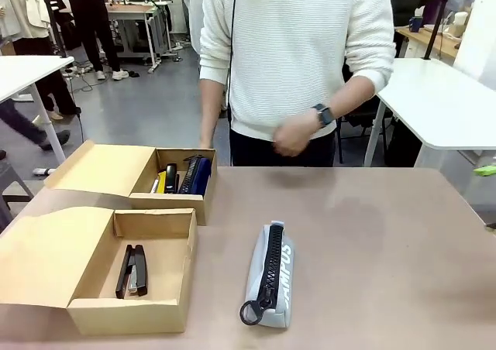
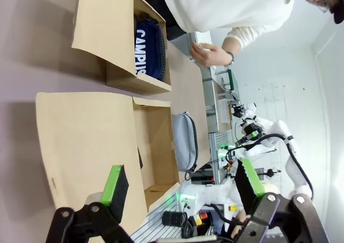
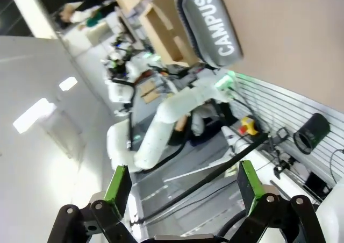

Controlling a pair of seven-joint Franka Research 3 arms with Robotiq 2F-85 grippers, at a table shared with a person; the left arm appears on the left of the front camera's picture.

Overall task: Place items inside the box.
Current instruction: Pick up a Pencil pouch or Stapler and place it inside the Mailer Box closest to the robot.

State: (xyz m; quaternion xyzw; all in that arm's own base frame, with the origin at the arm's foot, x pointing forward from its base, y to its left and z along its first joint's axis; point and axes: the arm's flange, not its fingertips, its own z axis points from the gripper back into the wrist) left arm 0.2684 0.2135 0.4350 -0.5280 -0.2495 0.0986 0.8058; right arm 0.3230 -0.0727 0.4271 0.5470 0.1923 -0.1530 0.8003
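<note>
Left gripper [image 2: 181, 176] wide open, empty; right gripper [image 3: 183, 174] same. Grey pouch [image 1: 271, 276] lies on table [image 1: 387, 241], just right of near box [image 1: 128, 317] holding stapler [image 1: 133, 270]. Step, I judge: pouch pickup. Next: straddle pouch body, close, lift over box wall.

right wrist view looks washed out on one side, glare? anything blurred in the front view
Right wrist view: yes, bright lights blow out the left side, though the grey pouch and its lettering read sharp. Front view: evenly lit, with the person's hand slightly motion-blurred.
</note>
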